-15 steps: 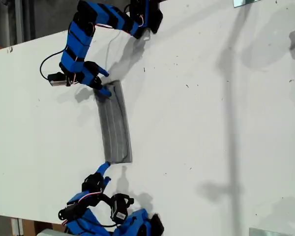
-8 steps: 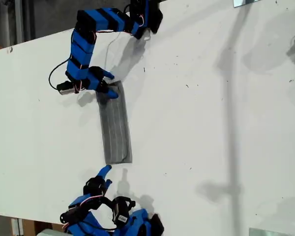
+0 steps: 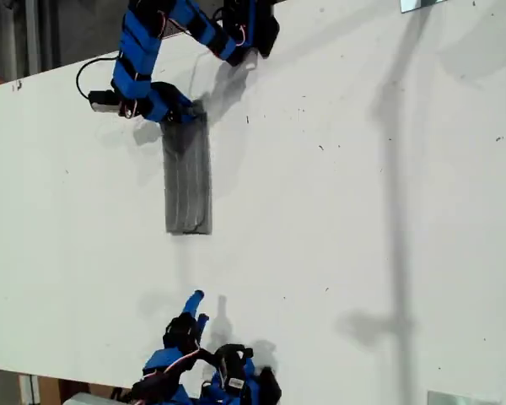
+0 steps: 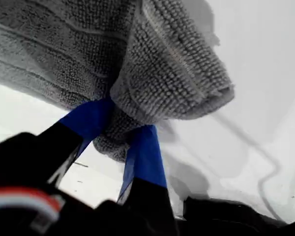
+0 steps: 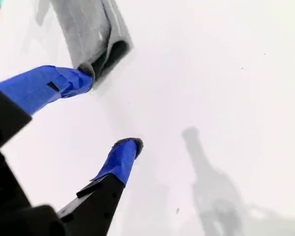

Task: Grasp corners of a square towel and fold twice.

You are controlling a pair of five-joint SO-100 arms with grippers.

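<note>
The grey striped towel (image 3: 188, 177) lies on the white table as a narrow folded strip, running up and down in the exterior view. My first gripper (image 3: 175, 110) is at its upper end, shut on a bunched corner of the towel (image 4: 152, 59) between its blue fingertips (image 4: 145, 147). The strip's free end (image 3: 190, 228) lies flat with its corners stacked. My second gripper (image 3: 198, 308) is open near the exterior view's bottom, well apart from that end. In the second wrist view the folded end of the towel (image 5: 96, 34) sits just beyond the open second gripper (image 5: 107, 111).
The white table (image 3: 363, 211) stretches toward the exterior view's right, with shadows across it. A thin cable (image 3: 190, 72) lies by the upper arm's base (image 3: 249, 25). The table's edge (image 3: 34, 80) runs along the exterior view's upper left.
My first gripper has pulled the towel toward the exterior view's top, and the strip has straightened. My second gripper has drawn back toward the bottom, so the gap to the towel's end has grown.
</note>
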